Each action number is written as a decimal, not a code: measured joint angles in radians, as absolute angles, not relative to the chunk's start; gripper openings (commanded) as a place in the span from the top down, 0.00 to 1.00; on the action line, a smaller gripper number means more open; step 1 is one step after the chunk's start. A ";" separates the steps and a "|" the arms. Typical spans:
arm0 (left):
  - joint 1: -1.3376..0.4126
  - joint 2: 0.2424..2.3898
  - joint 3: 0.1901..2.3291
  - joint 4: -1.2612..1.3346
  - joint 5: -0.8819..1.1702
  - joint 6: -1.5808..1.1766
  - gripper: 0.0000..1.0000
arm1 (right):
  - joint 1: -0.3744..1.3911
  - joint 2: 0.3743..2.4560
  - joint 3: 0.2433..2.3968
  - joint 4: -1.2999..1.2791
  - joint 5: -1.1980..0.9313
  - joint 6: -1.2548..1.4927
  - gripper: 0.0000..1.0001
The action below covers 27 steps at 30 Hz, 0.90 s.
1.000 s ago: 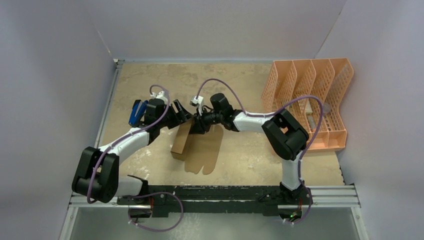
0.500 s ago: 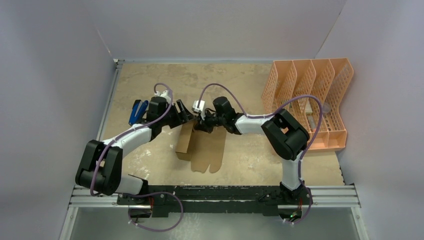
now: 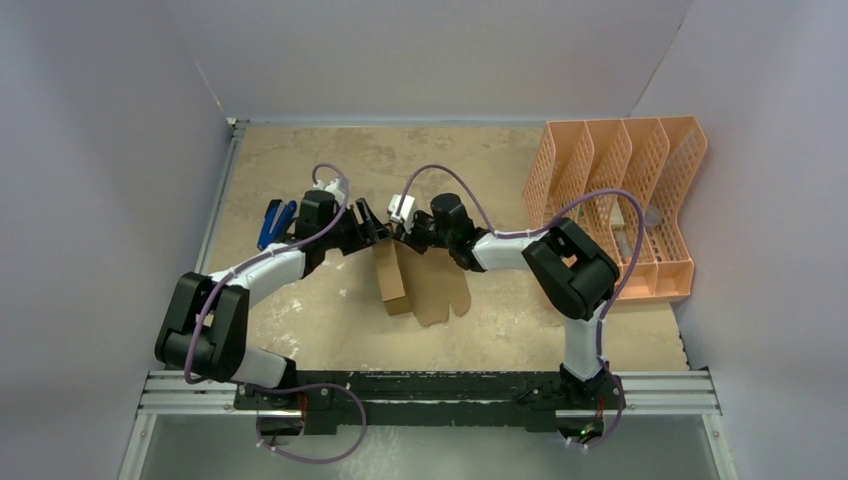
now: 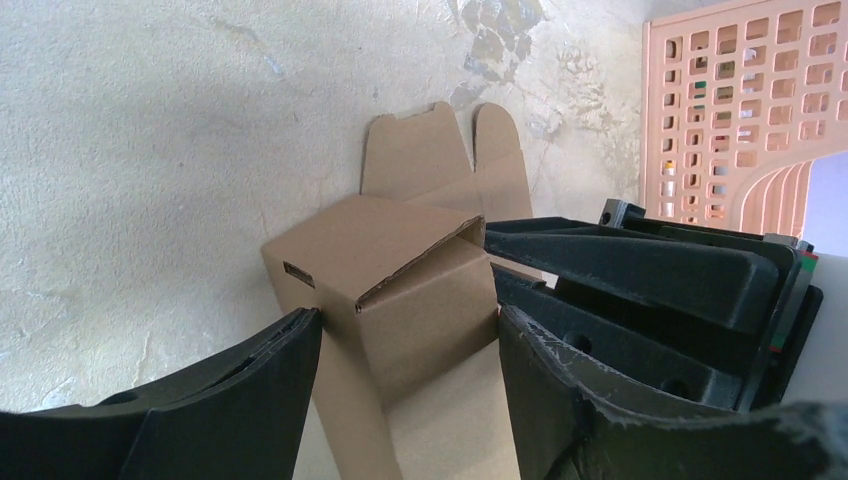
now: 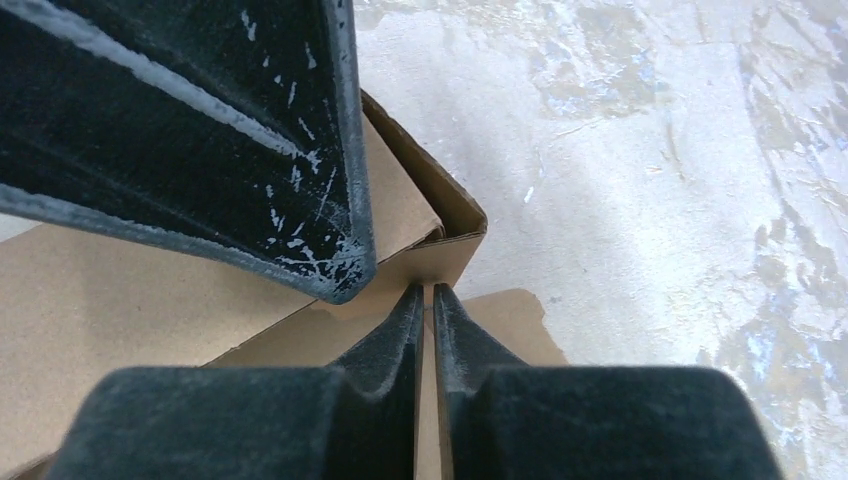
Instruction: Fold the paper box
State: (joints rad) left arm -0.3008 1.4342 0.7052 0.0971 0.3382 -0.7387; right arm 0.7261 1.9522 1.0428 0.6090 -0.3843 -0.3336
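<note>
Two hands are crowding the paper box (image 3: 425, 290) on the desk (image 3: 300, 170), its long axis running away from me: left hand (image 4: 410, 325) is sitting spread around the raised part, right hand (image 5: 427, 300) is sitting pinched together at its far end.

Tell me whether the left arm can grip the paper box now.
Probably yes: the left gripper is open, its fingers astride the raised end of the paper box, nothing between. The right gripper pinches an edge alongside, seemingly clear.
</note>
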 measured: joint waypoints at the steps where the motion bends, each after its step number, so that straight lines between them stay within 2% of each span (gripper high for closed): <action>1: -0.300 1.437 0.707 0.097 0.341 -0.739 0.37 | 0.726 1.953 1.043 0.613 -0.380 -0.333 0.82; 5: -0.295 1.447 0.716 0.096 0.355 -0.736 0.37 | 0.724 1.962 1.043 0.637 -0.362 -0.326 0.68; 11: -0.293 1.455 0.731 0.081 0.376 -0.707 0.37 | 0.717 1.992 1.053 0.673 -0.355 -0.318 0.59; 27: -0.281 1.528 0.863 -0.023 0.410 -0.581 0.38 | 0.699 2.040 1.103 0.706 -0.432 -0.226 0.57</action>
